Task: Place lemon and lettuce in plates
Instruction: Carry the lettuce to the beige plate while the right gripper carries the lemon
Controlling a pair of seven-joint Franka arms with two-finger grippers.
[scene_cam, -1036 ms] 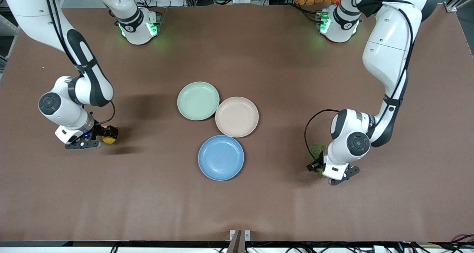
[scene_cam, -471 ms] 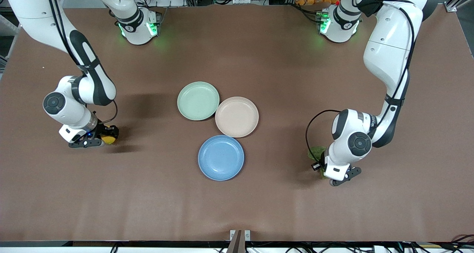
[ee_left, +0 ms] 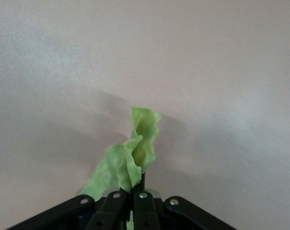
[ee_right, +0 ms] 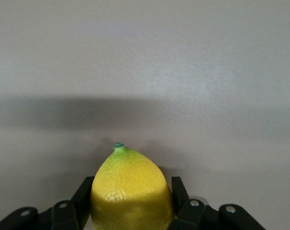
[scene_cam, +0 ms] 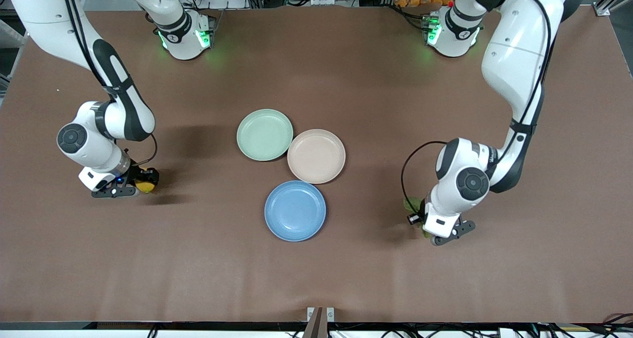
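My right gripper (scene_cam: 142, 180) is shut on the yellow lemon (scene_cam: 145, 185) low over the table toward the right arm's end; in the right wrist view the lemon (ee_right: 130, 189) fills the space between the fingers (ee_right: 82, 196). My left gripper (scene_cam: 419, 218) is shut on the green lettuce (scene_cam: 411, 204) over the table toward the left arm's end; in the left wrist view the leaf (ee_left: 130, 153) sticks out from the closed fingers (ee_left: 117, 203). The light blue plate (scene_cam: 295, 211) and the beige-pink plate (scene_cam: 316, 156) lie empty mid-table.
A pale mint-green plate (scene_cam: 264, 134) touches the beige-pink plate, farther from the front camera. The brown table top (scene_cam: 316, 71) surrounds the plates. Both arm bases stand along the table's top edge.
My left gripper has lifted slightly and moved toward the plates with the lettuce. My right gripper with the lemon has barely moved.
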